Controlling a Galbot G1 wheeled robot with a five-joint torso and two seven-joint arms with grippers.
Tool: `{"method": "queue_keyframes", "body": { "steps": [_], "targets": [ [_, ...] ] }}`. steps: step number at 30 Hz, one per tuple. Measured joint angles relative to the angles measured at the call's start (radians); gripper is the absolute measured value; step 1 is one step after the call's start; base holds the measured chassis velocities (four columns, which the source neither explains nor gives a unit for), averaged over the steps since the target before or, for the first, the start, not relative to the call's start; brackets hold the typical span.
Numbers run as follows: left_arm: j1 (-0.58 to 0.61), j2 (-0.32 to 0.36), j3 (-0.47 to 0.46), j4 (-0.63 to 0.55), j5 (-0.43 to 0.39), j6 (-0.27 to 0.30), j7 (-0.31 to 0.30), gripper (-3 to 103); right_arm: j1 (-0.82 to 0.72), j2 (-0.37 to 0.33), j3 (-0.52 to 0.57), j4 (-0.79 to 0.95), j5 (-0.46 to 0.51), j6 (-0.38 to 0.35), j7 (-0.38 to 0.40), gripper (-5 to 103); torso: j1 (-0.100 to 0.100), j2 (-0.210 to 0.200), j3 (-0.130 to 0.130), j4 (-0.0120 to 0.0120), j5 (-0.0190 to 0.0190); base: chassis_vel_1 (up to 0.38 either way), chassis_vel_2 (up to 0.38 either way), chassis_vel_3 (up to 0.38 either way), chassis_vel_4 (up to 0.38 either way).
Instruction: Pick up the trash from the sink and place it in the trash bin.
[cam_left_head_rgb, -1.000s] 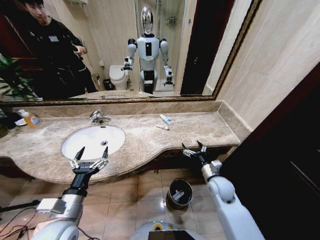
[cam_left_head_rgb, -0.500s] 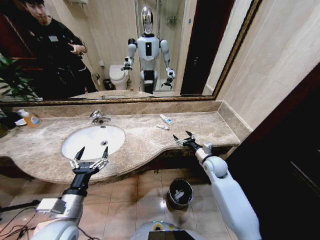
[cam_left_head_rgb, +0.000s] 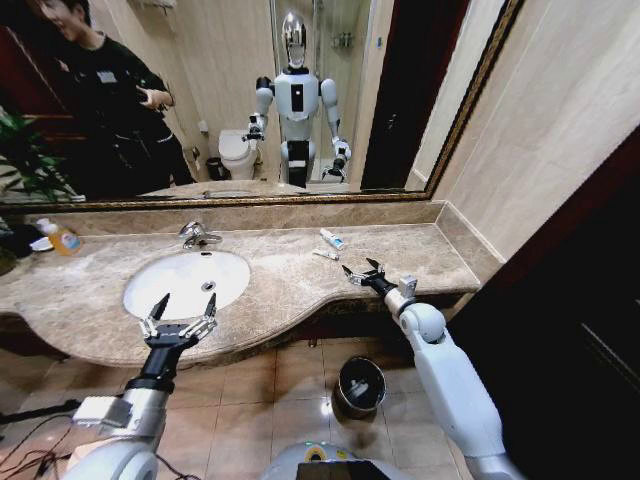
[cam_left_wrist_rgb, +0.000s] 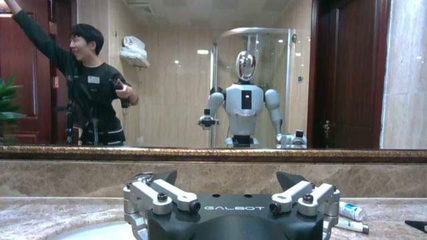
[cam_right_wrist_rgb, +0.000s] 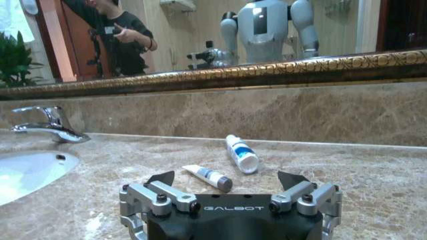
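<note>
Ahead of the right gripper (cam_left_head_rgb: 361, 271), whose dark fingers stood apart with nothing between them, two small white tubes lay on the beige-brown marble counter (cam_left_head_rgb: 400, 250). The nearer white tube with a dark grey cap (cam_right_wrist_rgb: 207, 177) lay just beyond the fingertips, pointing toward the gap between them; the fatter white tube with a blue band (cam_right_wrist_rgb: 241, 153) lay just behind it, close to the marble upstand below the gilt-framed mirror (cam_left_head_rgb: 240, 100). Neither tube lay within the large white oval basin (cam_left_head_rgb: 170, 280), which sat well off to the left of the fingers beside the chrome tap (cam_right_wrist_rgb: 47, 130).

For a sound approach, the open fingers should be lowered to either side of the nearer tube across its narrow width, keeping the tips clear of the second tube, since a rounded tube would probably roll if nudged.

The left gripper (cam_left_head_rgb: 180, 318) waited with fingers spread at the front edge of the counter, before the basin. The small round dark metal bin with a shiny rim (cam_left_head_rgb: 360, 386) stood on the tan floor tiles (cam_left_head_rgb: 290, 380) below the right arm. The counter was polished and level.
</note>
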Motion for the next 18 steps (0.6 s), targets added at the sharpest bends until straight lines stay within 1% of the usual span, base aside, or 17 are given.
{"method": "queue_keyframes", "body": {
  "steps": [7,18],
  "targets": [
    [0.000,0.000,0.000,0.000,0.000,0.000,0.000,100,0.077,-0.013,-0.027,-0.067,0.017,-0.004,-0.003,100,0.000,0.000,0.000,0.0000,-0.0001,0.000,0.000,0.000,0.000],
    [0.000,0.000,0.000,0.000,0.000,0.000,0.000,100,0.131,0.009,-0.044,-0.133,0.016,-0.003,-0.015,100,0.000,0.000,0.000,0.0000,-0.0001,0.000,0.000,0.000,0.000]
  ]
}}
